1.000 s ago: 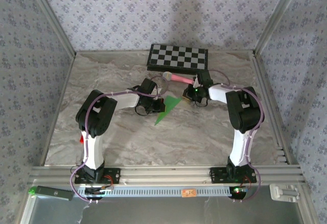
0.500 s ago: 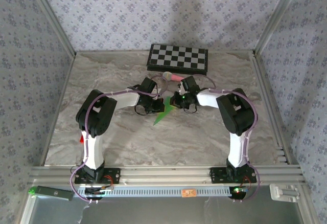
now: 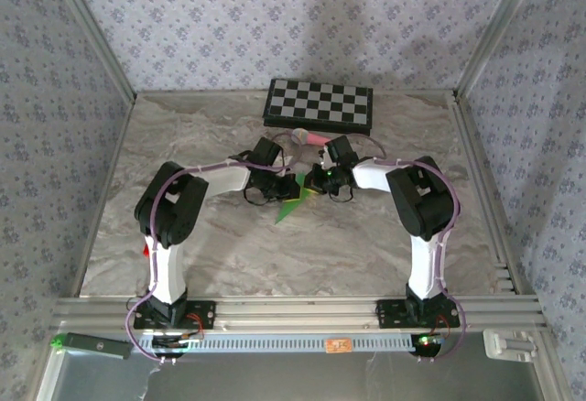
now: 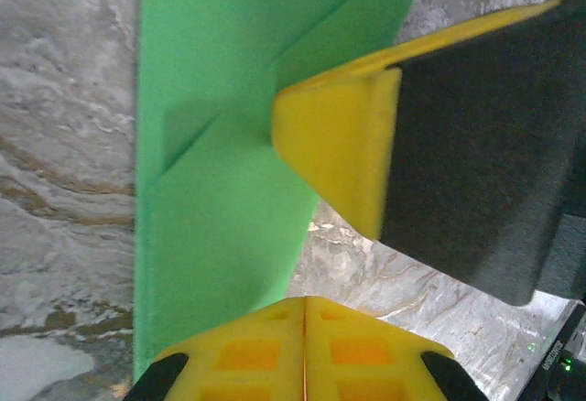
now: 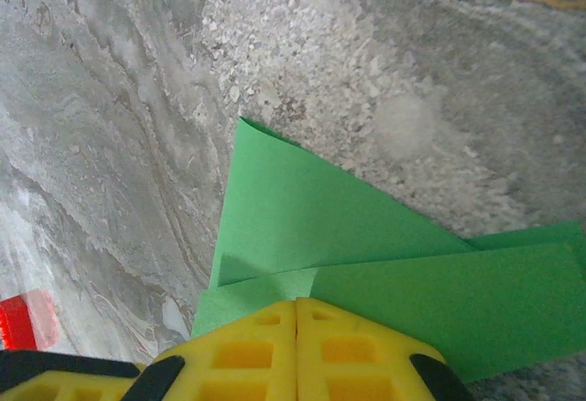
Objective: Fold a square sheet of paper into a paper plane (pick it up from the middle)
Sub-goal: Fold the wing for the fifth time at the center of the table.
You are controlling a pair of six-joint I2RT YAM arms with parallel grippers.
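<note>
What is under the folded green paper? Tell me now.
Grey marbled table shows all around the green paper, which lies on it. The patch directly beneath is hidden by the sheet. The left gripper and right gripper, both shut, cover parts of the paper.

Grey marble table (image 3: 229,245), floral wallpaper walls (image 3: 275,16), alu frame (image 3: 302,308)

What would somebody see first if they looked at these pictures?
The bright green folded paper jumps out, lying in the middle of the grey marble table. The yellow left gripper and right gripper meet over it, both shut. A black-and-white checkered board lies at the table's far edge.
</note>
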